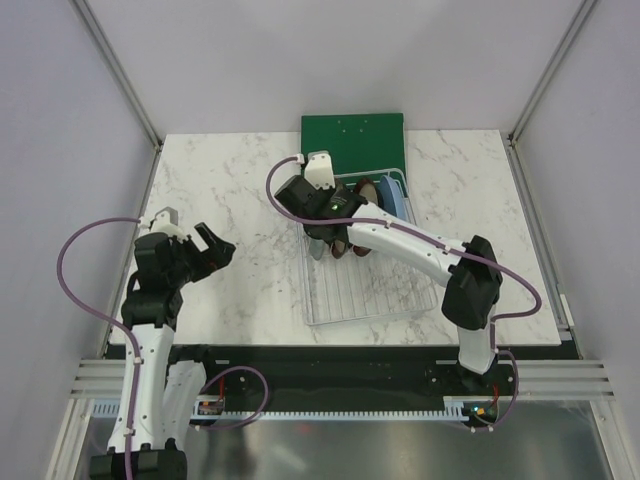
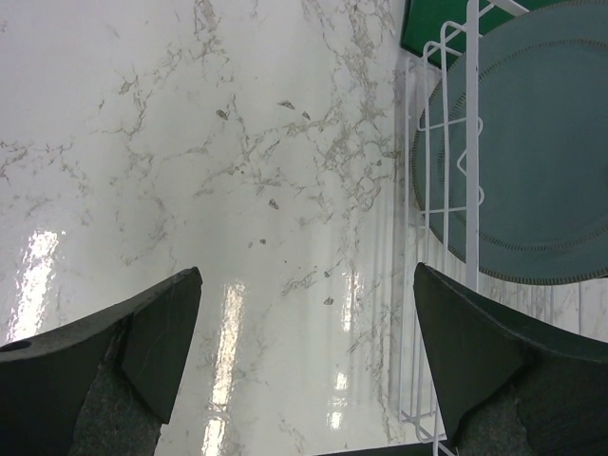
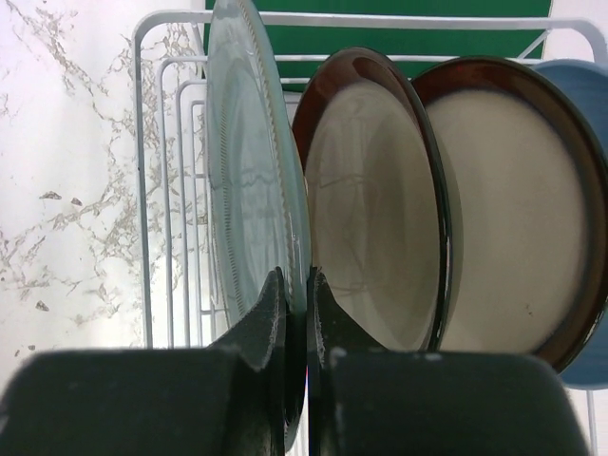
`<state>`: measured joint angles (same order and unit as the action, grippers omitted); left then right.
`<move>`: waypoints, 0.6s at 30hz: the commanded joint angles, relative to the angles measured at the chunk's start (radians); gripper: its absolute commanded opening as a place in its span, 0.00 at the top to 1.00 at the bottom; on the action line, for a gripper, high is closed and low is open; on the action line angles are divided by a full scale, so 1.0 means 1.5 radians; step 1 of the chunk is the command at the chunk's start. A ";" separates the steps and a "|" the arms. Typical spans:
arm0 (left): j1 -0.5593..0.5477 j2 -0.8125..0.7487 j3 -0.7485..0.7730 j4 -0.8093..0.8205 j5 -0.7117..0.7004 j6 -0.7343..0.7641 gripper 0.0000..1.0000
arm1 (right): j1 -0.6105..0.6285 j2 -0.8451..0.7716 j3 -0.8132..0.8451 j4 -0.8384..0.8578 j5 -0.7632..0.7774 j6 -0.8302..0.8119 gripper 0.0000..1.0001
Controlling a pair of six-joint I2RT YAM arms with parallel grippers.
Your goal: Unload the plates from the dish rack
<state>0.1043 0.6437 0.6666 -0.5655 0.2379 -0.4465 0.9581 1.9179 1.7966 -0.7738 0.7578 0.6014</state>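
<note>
The white wire dish rack (image 1: 360,300) stands mid-table. Four plates stand on edge at its far end. In the right wrist view they are the grey-green plate (image 3: 249,180), two red-brown rimmed plates with cream centres (image 3: 372,199) (image 3: 518,209), and a light blue plate (image 3: 589,104). My right gripper (image 3: 296,285) is shut on the rim of the grey-green plate; in the top view it sits over the rack's far end (image 1: 328,235). My left gripper (image 1: 215,245) is open and empty over bare table left of the rack. Its wrist view shows the grey-green plate (image 2: 532,142) behind the rack's side wires (image 2: 470,142).
A flat dark green board (image 1: 352,140) lies behind the rack at the table's far edge. Marble tabletop (image 1: 230,190) spreads left of the rack. White walls close in the table on three sides. The near half of the rack holds nothing.
</note>
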 commanded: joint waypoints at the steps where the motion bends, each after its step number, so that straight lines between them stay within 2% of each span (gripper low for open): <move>1: 0.001 0.004 -0.008 0.034 0.014 -0.023 0.00 | 0.005 0.003 0.071 -0.011 0.058 -0.078 1.00; 5: 0.000 0.008 -0.012 0.041 0.024 -0.029 0.01 | 0.025 0.017 0.129 -0.063 0.155 -0.092 1.00; 11: 0.000 0.012 -0.018 0.050 0.036 -0.033 0.02 | 0.030 0.004 0.149 -0.076 0.255 -0.102 1.00; 18: 0.001 0.013 -0.021 0.075 0.068 -0.038 0.01 | 0.030 -0.043 0.161 -0.074 0.270 -0.119 1.00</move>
<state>0.1043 0.6632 0.6468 -0.5201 0.2848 -0.4728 1.0172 1.9701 1.9690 -0.8711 0.9752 0.4946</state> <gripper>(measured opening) 0.989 0.064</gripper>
